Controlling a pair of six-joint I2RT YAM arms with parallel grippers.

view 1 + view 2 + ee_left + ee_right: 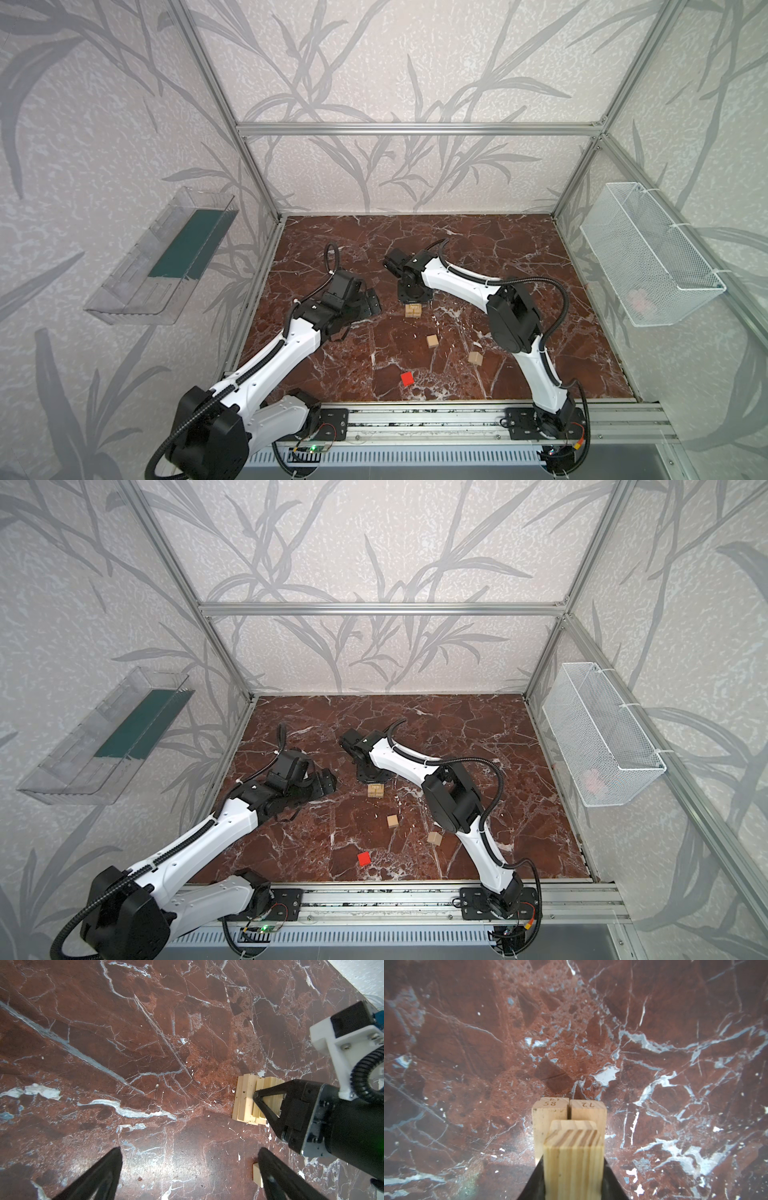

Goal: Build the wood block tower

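Note:
The tower [413,311] [375,791] is a low stack of pale wood blocks near the middle of the marble floor. My right gripper [573,1167] points straight down over it, shut on a pale bar [573,1155] that sits above two side-by-side bars [548,1118]. In the left wrist view its fingers [268,1109] straddle the stack [245,1099]. My left gripper [190,1174] [372,305] hangs open and empty to the left of the tower. Two pale cubes [432,341] [475,358] and a red cube [407,378] lie loose nearer the front.
One pale cube [256,1174] lies partly behind my left gripper's finger. A wire basket [648,257] hangs on the right wall and a clear tray [166,257] on the left wall. An aluminium rail [415,419] runs along the front edge.

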